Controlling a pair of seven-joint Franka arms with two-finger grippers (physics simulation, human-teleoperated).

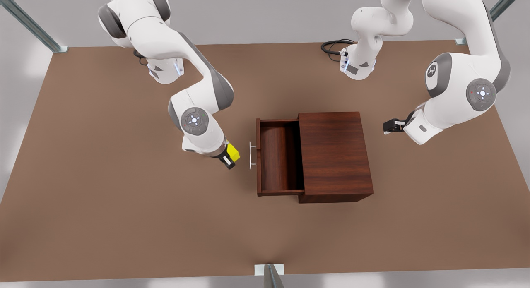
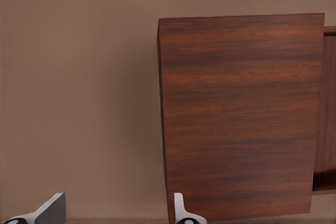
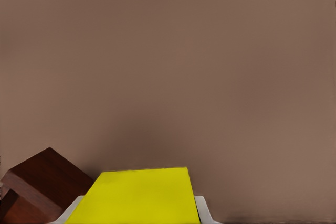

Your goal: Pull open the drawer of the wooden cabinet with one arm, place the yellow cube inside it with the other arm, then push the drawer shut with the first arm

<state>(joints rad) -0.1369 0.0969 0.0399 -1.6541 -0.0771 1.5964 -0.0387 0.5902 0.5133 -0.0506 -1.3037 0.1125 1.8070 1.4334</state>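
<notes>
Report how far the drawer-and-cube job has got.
Done: the shallow reddish-brown drawer stands pulled out of the dark wooden cabinet. In hand: the right gripper holds the small yellow cube just outside the drawer's silver handle. Left: cube in, drawer shut. The left gripper waits open beyond the cabinet.

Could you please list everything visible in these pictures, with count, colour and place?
cabinet: one, dark reddish-brown, mid-table.
drawer: one, same wood, pulled open toward the front view's left, empty; silver handle on its front.
cube: one, yellow, held in the right gripper, beside the handle, outside the drawer.
table: one, brown, under everything.
cable: one, black, by the far arm base.
right gripper: shut on the cube, at the front view's left.
left gripper: open, empty, waiting behind the cabinet at the front view's right.
</notes>
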